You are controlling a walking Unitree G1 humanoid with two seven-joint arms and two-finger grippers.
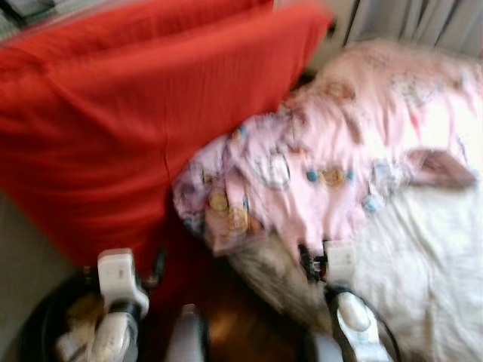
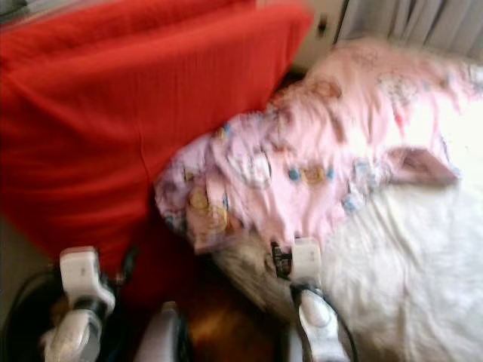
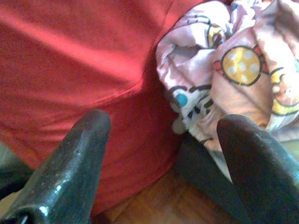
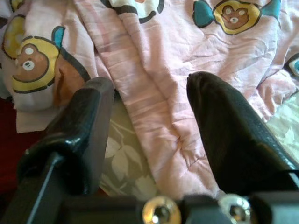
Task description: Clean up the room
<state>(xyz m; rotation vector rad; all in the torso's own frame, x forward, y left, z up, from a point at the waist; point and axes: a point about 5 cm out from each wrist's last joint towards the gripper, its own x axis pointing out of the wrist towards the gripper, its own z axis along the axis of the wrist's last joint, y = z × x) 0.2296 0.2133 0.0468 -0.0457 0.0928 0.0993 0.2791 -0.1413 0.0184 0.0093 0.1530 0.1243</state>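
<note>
A pink quilt (image 1: 339,151) printed with bears lies crumpled across the bed, one corner hanging over the near edge. A large red cloth (image 1: 113,113) drapes over something to its left and touches it. The head views are blurred. My left gripper (image 3: 163,126) is open, well above the floor, facing the seam where the red cloth (image 3: 70,60) meets the quilt's hanging corner (image 3: 233,60). My right gripper (image 4: 149,88) is open just above the pink quilt (image 4: 154,42) at the bed's edge, holding nothing. Both silver arms, left (image 1: 117,290) and right (image 1: 351,313), show at the bottom.
A white sheet (image 1: 430,256) covers the bed to the right. A grey leaf-patterned sheet (image 4: 124,170) shows under the quilt. Brown wooden floor (image 1: 234,324) lies between my arms. Grey curtains (image 1: 423,23) hang behind the bed.
</note>
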